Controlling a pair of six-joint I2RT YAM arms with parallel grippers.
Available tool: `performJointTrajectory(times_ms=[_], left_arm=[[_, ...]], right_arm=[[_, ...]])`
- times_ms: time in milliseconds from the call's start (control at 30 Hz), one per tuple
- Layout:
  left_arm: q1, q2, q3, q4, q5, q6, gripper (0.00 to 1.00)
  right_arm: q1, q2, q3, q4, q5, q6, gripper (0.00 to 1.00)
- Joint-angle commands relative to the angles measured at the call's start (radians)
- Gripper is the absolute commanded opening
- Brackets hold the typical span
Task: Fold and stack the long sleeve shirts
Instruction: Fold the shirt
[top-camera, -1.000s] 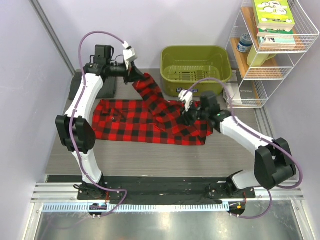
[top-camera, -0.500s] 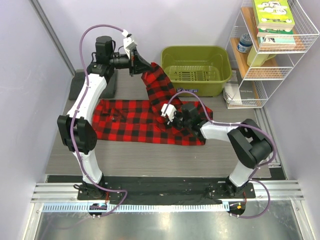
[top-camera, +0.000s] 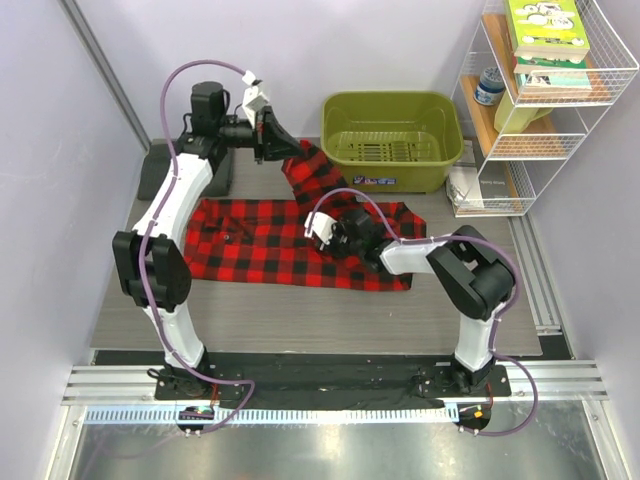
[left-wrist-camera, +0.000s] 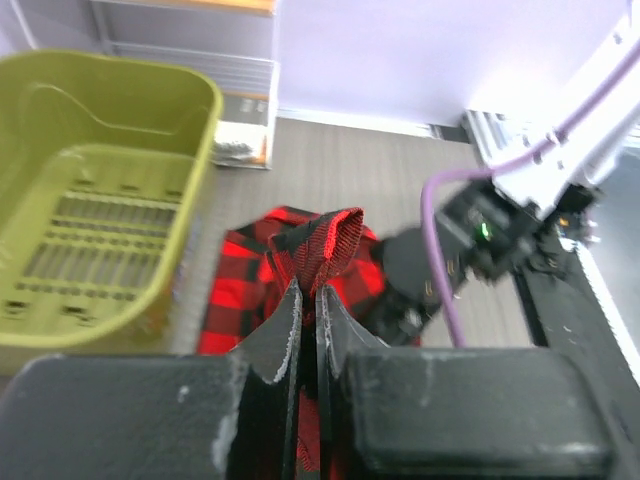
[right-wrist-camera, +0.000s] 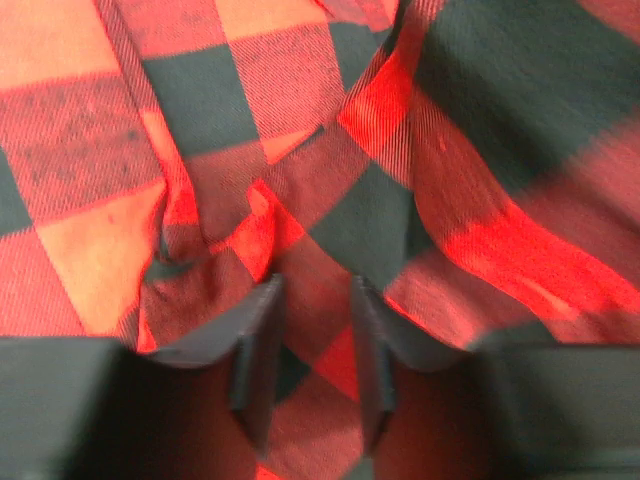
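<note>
The red-and-black plaid shirt (top-camera: 250, 240) lies spread across the middle of the table. My left gripper (top-camera: 277, 140) is shut on one sleeve (top-camera: 318, 180) and holds it raised at the back, next to the green basket. In the left wrist view the jaws (left-wrist-camera: 308, 290) pinch a fold of plaid (left-wrist-camera: 322, 235). My right gripper (top-camera: 326, 230) is low on the shirt's middle. In the right wrist view its jaws (right-wrist-camera: 315, 300) are partly open around a ridge of plaid cloth (right-wrist-camera: 200, 90). A dark grey bundle (top-camera: 152, 168) at the back left, mostly hidden by my left arm, may be the charcoal shirt.
An olive green basket (top-camera: 391, 98) stands at the back centre-right and also shows in the left wrist view (left-wrist-camera: 100, 200). A white wire shelf (top-camera: 545, 100) with books and a jar stands at the right. Bare grey table lies in front of the shirt.
My right gripper has come down onto the shirt's middle, moving a little left. My left gripper has lifted the sleeve and carried it a little right, near the basket.
</note>
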Motion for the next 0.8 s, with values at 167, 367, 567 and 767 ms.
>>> performJointTrajectory(times_ms=[167,367,567,767], left_arm=[[0.095,-0.029,-0.327,1.185,0.318,-0.825,0.02],[0.101,-0.037,-0.378,1.227,0.321,-0.888,0.02],[0.069,0.047,-0.339,1.658,0.32,-1.488,0.0],[0.046,0.226,-0.061,1.757,0.232,-2.277,0.01]], right_arm=[[0.001,-0.331,-0.069,-0.325,-0.098,-0.148,0.55],[-0.003,-0.483,-0.072,-0.485,-0.126,-0.128,0.62],[-0.059,-0.52,-0.007,-0.647,-0.119,-0.038,0.68],[-0.076,-0.515,0.014,-0.673,-0.068,0.031,0.68]])
